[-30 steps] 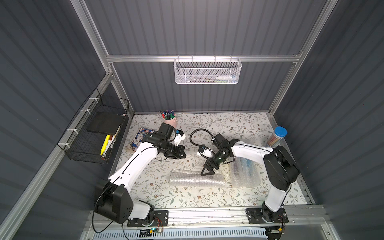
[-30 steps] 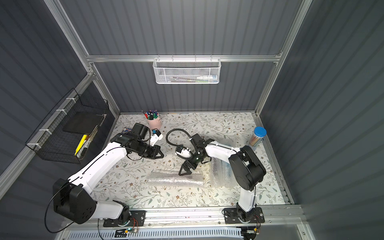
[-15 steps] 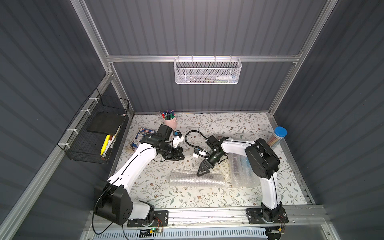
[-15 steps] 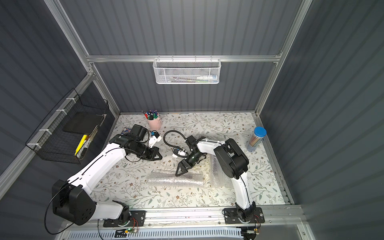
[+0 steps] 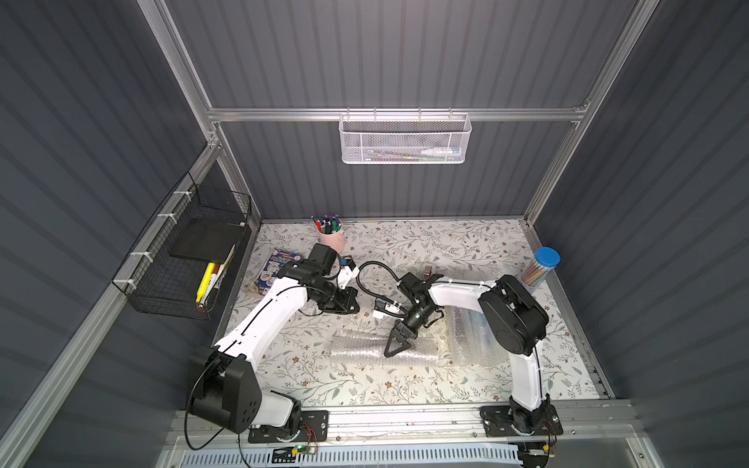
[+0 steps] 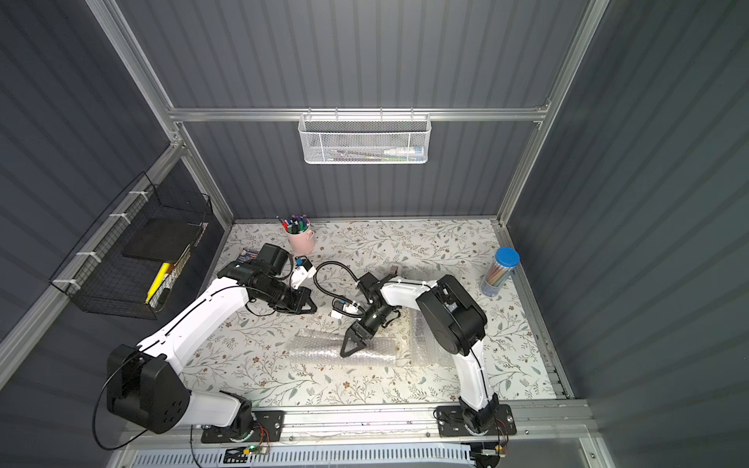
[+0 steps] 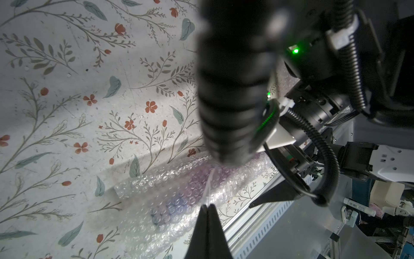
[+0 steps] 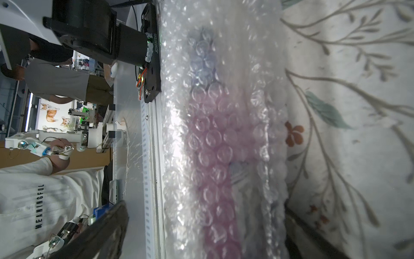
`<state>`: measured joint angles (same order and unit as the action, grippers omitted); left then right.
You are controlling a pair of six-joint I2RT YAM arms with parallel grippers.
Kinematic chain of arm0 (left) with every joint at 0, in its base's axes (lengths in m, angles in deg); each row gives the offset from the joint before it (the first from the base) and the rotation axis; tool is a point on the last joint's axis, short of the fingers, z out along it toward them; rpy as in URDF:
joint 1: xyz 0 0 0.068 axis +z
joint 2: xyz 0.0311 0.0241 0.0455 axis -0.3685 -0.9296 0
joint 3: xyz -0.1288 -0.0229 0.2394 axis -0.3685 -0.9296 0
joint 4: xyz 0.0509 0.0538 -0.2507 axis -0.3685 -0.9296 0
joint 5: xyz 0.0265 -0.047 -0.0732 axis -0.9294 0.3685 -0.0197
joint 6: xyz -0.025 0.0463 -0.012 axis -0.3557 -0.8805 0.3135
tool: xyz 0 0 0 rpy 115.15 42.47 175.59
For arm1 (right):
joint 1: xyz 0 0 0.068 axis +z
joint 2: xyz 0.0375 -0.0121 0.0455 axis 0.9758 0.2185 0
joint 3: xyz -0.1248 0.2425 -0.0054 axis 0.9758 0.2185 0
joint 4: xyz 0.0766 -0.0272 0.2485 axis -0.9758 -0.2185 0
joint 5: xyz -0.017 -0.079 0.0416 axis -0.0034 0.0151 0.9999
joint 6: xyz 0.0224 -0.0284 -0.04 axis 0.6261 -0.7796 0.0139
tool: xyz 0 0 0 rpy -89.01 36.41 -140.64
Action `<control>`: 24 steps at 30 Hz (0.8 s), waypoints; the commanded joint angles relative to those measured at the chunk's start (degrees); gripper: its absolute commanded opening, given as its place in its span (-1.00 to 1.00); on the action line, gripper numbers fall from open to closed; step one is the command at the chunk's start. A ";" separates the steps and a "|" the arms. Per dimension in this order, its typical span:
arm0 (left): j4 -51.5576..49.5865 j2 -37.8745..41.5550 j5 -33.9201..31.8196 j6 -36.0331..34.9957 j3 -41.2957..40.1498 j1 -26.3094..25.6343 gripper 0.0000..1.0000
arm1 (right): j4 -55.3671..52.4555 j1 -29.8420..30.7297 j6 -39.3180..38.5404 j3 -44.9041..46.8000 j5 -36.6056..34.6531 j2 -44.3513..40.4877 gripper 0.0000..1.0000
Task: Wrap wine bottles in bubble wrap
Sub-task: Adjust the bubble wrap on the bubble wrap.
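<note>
Closing on the bubble wrap roll (image 5: 360, 349) depends on one relation: the right gripper (image 5: 399, 348) hangs directly over it, jaws spread wide and holding nothing. The roll lies flat on the table (image 5: 405, 243), near the front middle. Its long axis runs side to side, parallel to the front rail (image 5: 405, 417). A purple bottle (image 8: 215, 145) shows through the wrap in the right wrist view, lying along the same axis. In that view one finger (image 8: 100, 228) stands on the rail side of the roll and its partner on the far side. The jaws are thus set across the roll, not along it. No contact with the wrap is visible, and the height of the fingers above it cannot be told.

The left gripper (image 5: 350, 310) is closed, tips together, and stands off beyond the far edge of the roll, toward its left end. A thin pale strand (image 7: 209, 188) meets its tips in the left wrist view; what it is cannot be told. The right arm is the nearer one. Judged from this alignment, a straight descent should bring its fingers down on either side of the roll. Spare bubble wrap sheets (image 5: 466, 340) lie just beside the roll's right end.
</note>
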<state>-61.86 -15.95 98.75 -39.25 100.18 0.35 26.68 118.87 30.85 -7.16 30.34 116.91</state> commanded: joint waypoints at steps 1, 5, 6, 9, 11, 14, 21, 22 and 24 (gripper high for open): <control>-0.96 -0.57 0.64 -1.46 -0.69 0.36 -1.00 | 4.97 1.40 0.22 2.06 -3.49 -2.55 0.93; -1.51 -0.06 0.62 -1.45 -0.40 0.66 -1.00 | 6.93 3.27 0.12 3.38 -11.31 -4.17 0.80; -1.93 0.11 0.47 -1.46 -0.42 0.80 -1.00 | 7.43 3.76 -0.05 3.72 -12.80 -4.62 0.79; -3.29 0.57 0.04 -1.55 -0.38 1.45 -1.00 | 8.30 5.37 -0.21 4.71 -18.23 -6.05 0.69; -3.49 1.18 -0.19 -1.55 -0.42 1.82 -1.00 | 10.43 6.41 -0.14 6.27 -21.43 -7.74 0.62; -3.95 1.56 -0.25 -1.63 -0.47 2.59 -1.00 | 14.09 7.82 -0.29 8.65 -24.71 -10.40 0.52; -4.13 1.22 1.97 -2.05 -0.05 4.40 -1.00 | 17.60 12.05 -3.51 12.74 -33.27 -14.90 0.26; -4.07 1.00 2.93 -1.99 -0.17 4.40 -1.00 | 18.10 13.05 -4.07 13.28 -35.05 -15.56 0.23; -4.25 0.47 3.77 -2.07 -0.37 4.40 -1.00 | 18.61 14.77 -5.06 14.27 -37.82 -16.39 0.20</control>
<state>-65.08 -15.32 100.26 -40.12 100.18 4.61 43.38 131.20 29.14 5.80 -2.20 101.81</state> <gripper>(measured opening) 0.043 0.605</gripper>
